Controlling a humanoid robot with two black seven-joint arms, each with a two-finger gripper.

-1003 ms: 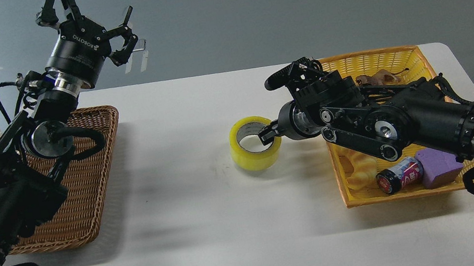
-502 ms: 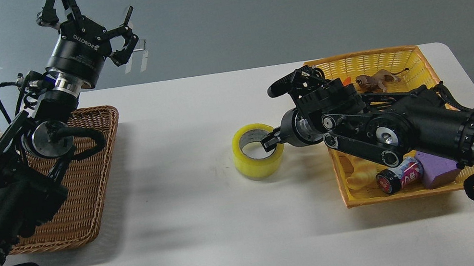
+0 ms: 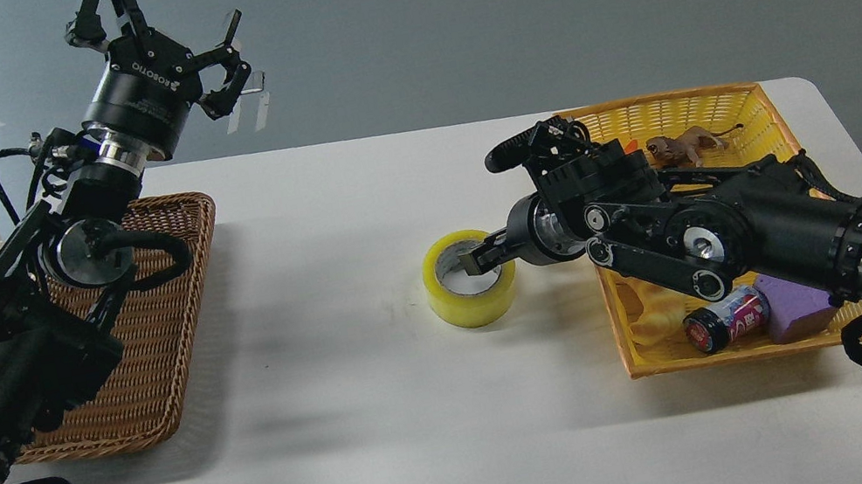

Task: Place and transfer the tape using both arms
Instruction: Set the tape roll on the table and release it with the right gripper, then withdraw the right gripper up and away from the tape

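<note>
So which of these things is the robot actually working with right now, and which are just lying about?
In the job:
- the tape, standing on the white table
- the right claw, a finger inside the roll's hole
- the left claw, raised and open

Lying about:
- brown wicker tray
- yellow basket with a toy lion, small can, purple block and yellow bread-like toy

You see 2 black jointed arms with looped black cables, silver joint discs, and white ROBOTIQ lettering on the left gripper point(image 3: 168, 31).
</note>
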